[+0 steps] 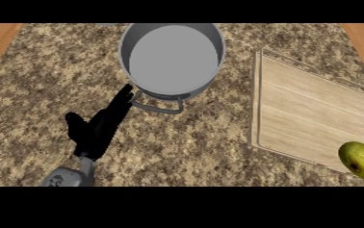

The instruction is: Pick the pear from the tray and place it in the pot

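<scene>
A green-yellow pear (353,158) lies at the right edge of the view, on the near right corner of a light wooden tray (305,111); part of the pear is cut off by the edge. A grey metal pot (172,58) stands at the upper middle, open and with nothing inside, its loop handle (158,106) pointing toward me. My left hand (99,126) is open at the lower left, straight fingers reaching up to just left of the pot's handle. It holds nothing. My right hand does not show.
The counter (199,150) is speckled brown granite. Wooden strips show at the far upper corners, one at the left (8,32).
</scene>
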Controlling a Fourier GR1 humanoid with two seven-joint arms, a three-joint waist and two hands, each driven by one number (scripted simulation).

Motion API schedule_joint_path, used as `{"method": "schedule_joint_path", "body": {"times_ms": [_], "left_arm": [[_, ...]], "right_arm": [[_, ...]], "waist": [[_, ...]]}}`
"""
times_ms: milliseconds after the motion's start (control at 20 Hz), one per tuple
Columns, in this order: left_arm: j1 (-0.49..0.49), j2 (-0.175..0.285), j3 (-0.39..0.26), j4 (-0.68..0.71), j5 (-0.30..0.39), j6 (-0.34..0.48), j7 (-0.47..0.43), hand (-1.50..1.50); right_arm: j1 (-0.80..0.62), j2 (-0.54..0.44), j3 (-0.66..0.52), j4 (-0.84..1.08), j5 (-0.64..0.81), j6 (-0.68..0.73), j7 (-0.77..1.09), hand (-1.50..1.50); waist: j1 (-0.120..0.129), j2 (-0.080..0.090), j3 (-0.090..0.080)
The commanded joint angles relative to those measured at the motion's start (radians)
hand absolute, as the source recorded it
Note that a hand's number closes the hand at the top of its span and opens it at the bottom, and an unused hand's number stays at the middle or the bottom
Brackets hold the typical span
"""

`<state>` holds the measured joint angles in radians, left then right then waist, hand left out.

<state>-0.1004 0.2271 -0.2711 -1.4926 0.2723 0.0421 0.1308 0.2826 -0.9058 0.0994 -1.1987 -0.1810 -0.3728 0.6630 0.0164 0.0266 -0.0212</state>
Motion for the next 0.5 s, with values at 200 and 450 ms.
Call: {"method": "schedule_joint_path", "body": {"times_ms": [200, 450], "left_arm": [[0.013, -0.016, -0.041, -0.083, 0.051, -0.033, 0.102, 0.00], [0.008, -0.007, -0.016, -0.071, 0.066, -0.047, 0.096, 0.00]], "right_arm": [[-0.149, -0.244, 0.120, -0.196, -0.008, 0.257, 0.582, -1.50], [-0.314, -0.369, 0.072, -0.234, -0.170, 0.414, 0.810, -1.50]], "waist": [[0.060, -0.021, 0.014], [0.060, -0.017, 0.015]]}}
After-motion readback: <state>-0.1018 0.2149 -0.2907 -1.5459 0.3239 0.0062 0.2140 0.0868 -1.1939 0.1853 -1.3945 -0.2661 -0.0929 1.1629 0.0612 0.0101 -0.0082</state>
